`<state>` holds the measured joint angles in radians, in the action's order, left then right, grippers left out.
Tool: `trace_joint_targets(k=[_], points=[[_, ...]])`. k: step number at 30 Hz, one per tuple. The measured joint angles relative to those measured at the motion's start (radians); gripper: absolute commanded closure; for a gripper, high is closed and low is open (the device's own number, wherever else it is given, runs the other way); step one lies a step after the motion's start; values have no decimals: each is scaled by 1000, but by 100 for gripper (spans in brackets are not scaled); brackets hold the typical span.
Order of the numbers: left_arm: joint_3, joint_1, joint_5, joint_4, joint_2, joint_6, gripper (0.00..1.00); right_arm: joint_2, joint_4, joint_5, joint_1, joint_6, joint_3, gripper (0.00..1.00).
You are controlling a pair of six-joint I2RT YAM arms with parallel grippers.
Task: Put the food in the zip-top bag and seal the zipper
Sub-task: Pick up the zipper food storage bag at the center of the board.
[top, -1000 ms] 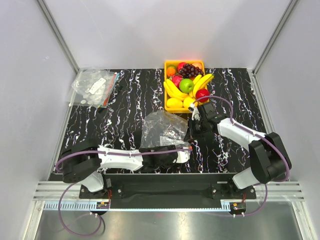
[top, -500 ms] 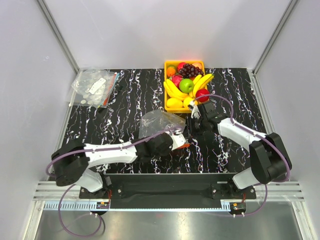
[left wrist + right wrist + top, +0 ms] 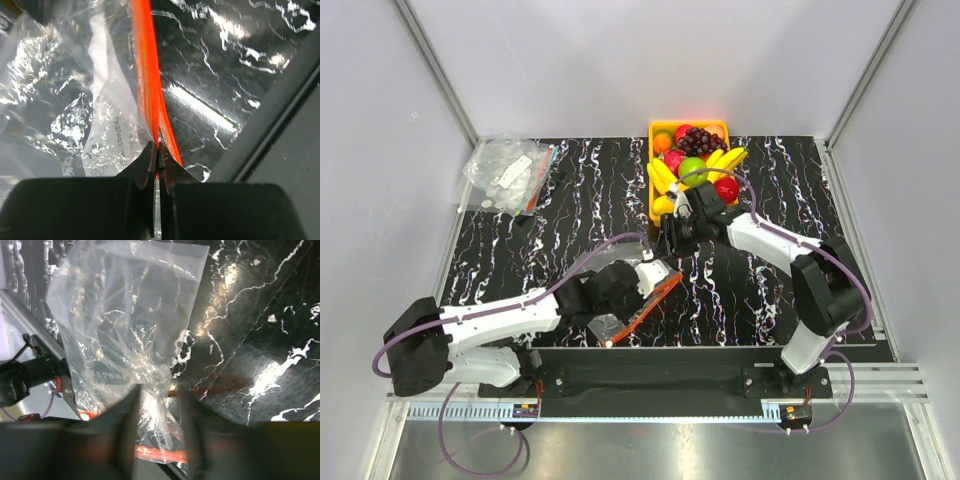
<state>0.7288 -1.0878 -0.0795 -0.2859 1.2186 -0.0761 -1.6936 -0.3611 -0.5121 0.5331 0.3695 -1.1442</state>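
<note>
The clear zip-top bag lies crumpled near the table's front edge. Its red-orange zipper runs diagonally along the mouth. My left gripper is shut on that strip; in the left wrist view the jaws pinch the zipper with the bag spreading to the left. My right gripper hovers open just in front of the yellow tray, apart from the bag. The right wrist view is blurred, its fingers apart over the bag. The food, toy fruit, fills the tray.
A pile of clear packets with white labels lies at the back left corner. Grey walls close in the black marbled table on three sides. A black rail runs along the near edge.
My left gripper has shut on the zipper and lifted it a little. The right gripper has opened, left the bag and moved back and left toward the tray.
</note>
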Motion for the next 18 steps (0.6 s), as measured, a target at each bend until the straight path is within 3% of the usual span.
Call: trace_joint_targets(k=[2, 9, 18], points=[[-27, 31, 57, 11, 0, -17, 100, -17, -5, 17, 10, -1, -5, 43], [-97, 87, 209, 90, -7, -49, 100, -22, -53, 69, 9, -6, -29, 50], [-119, 87, 264, 161, -7, -49, 100, -28, -55, -8, 41, 4, -211, 57]])
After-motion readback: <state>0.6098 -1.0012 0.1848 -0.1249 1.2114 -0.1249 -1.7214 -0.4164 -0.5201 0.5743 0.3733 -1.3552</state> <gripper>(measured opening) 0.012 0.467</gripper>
